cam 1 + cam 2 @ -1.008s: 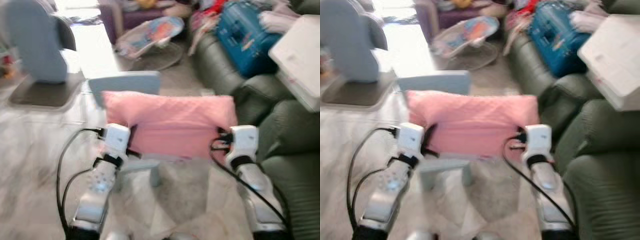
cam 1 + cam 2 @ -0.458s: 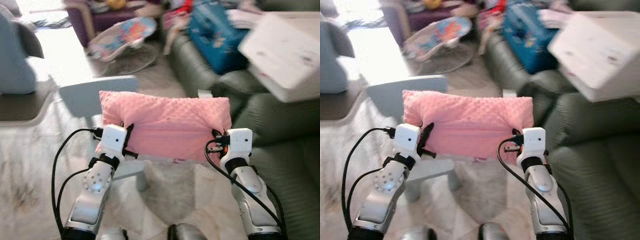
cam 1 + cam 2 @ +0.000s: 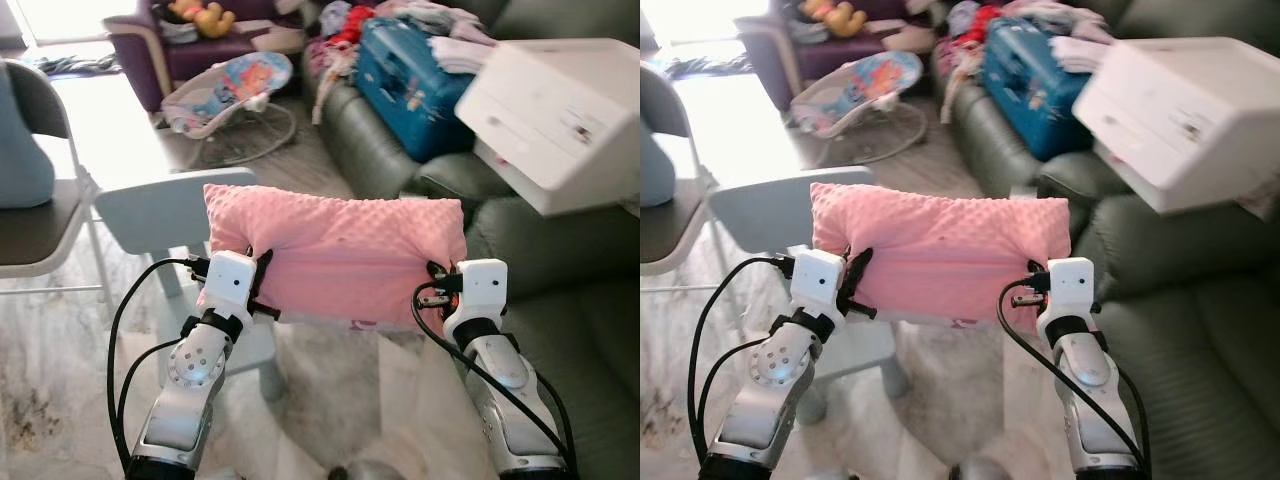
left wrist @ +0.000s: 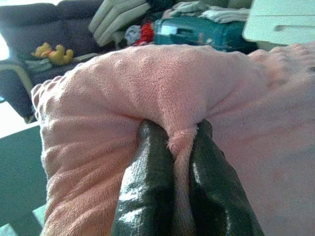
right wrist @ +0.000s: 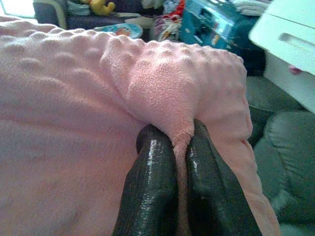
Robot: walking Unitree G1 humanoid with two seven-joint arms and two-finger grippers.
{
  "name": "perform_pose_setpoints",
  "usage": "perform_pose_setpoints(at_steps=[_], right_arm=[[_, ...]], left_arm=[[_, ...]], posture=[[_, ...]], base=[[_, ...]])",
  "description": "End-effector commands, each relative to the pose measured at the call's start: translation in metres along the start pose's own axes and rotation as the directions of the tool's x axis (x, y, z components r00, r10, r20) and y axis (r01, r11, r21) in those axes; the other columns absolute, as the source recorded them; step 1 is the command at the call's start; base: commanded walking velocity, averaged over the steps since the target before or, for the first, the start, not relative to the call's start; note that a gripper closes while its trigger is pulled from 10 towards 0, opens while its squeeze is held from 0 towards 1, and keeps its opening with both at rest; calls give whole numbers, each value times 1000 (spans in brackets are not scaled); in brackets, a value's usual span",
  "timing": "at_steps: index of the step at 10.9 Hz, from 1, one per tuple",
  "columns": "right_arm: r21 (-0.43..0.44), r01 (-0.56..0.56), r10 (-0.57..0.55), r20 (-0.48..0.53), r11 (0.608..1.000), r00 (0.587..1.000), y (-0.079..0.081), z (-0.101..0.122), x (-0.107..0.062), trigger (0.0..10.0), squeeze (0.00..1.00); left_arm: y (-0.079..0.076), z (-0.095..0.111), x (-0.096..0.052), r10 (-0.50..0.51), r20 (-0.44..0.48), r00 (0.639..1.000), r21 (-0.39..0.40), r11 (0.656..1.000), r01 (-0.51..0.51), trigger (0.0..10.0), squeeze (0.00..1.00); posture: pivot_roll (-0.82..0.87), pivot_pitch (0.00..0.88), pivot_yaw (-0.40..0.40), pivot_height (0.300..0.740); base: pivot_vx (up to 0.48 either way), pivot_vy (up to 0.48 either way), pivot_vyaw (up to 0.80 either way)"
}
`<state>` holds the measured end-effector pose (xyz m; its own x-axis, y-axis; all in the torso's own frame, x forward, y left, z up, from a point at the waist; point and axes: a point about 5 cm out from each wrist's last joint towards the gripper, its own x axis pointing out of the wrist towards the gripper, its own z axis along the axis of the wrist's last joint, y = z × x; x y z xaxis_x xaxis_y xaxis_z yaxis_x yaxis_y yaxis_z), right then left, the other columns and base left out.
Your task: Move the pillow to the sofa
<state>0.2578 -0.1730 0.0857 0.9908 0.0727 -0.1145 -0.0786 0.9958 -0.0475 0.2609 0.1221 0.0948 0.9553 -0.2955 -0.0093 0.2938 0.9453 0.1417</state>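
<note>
The pillow (image 3: 345,255) hangs in the air between our two tools: the left tool (image 4: 174,147) pinches a fold at its 9 o'clock end, the right tool (image 5: 179,147) clamps its 3 o'clock end. Since a second ago our view has swung and sharpened, so the green sofa (image 3: 590,330) now sits closer at 3 o'clock; we judge the carry nearly done. The pillow is pink, dimpled plush, soft and rectangular. Beneath it stands a pale blue chair (image 3: 150,205).
</note>
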Motion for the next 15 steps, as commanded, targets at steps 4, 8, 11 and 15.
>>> perform_pose_setpoints(at_steps=[4, 8, 11, 15], right_arm=[[-14, 15, -15, 23, 1000, 1000, -3, 5, 0, 10000, 0], [-14, 14, -14, 22, 1000, 1000, -3, 5, 0, 10000, 0], [-12, 15, -15, 20, 1000, 1000, -2, 4, 0, 10000, 0], [-7, 10, -10, 22, 1000, 1000, -2, 4, -1, 10000, 0]], left_arm=[[-2, 2, 0, -13, 13, 1000, -2, 1000, 13, 10000, 0], [-2, 2, 0, -19, 16, 1000, -4, 1000, 19, 10000, 0], [-2, 2, -1, -25, 16, 1000, -3, 1000, 25, 10000, 0], [-2, 1, 0, 12, 5, 1000, -15, 1000, -11, 10000, 0]], posture=[[-42, 53, -55, 740], [-42, 52, -55, 740], [-43, 54, -53, 740], [-42, 54, -53, 740]], base=[[413, 0, -800], [376, 0, -200], [382, 0, -800], [194, 0, -556]])
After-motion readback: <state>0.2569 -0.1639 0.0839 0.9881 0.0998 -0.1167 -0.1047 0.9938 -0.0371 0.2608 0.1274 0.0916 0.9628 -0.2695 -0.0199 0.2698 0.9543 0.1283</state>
